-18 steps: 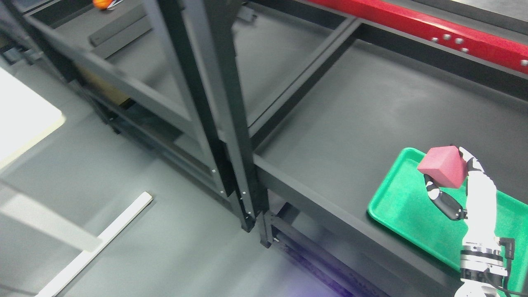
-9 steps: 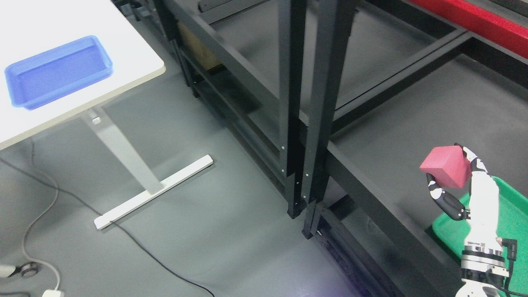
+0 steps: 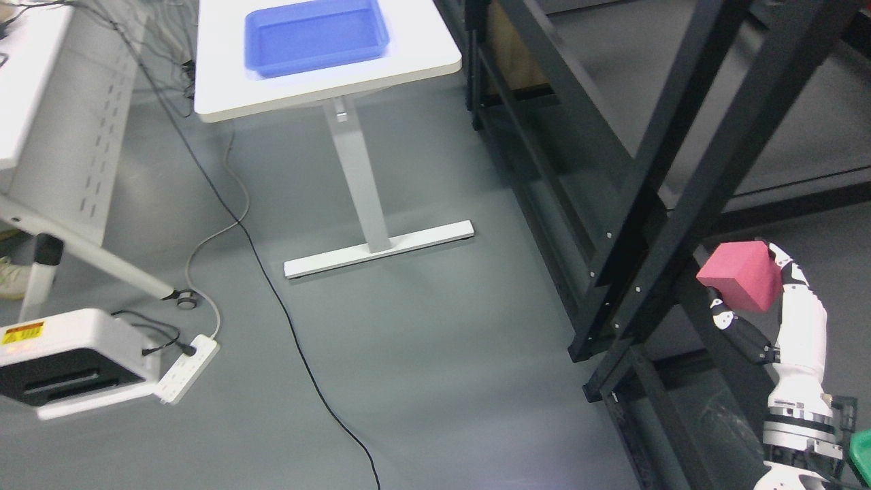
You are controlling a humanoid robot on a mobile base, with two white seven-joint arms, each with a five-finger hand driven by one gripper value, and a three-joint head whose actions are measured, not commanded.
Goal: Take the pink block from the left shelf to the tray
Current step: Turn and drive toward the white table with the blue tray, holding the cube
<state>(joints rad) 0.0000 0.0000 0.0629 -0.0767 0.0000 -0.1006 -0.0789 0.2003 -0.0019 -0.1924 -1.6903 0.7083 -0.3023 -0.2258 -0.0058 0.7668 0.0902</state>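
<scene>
Head view looks down on a grey floor with the right robot hand at the lower right, its arm rising from the bottom right corner. Its white and black fingers pinch the pink block, thumb underneath and the other fingers behind it, so the block is held in the air in front of the black shelf frame and touches no surface.

The pink block is a cube of matte, deep pink colour, tilted so that one corner points toward the camera. Three faces show: a lighter top face and two darker side faces. Its edges look clean and its surfaces plain, with no print.

At the bottom right edge a small sliver of the green tray shows just beside the wrist. Farther off, at the top of the picture, a blue bin sits on a white counter with a single pedestal leg. A black cable runs across the floor, and a white power strip lies at the left.
</scene>
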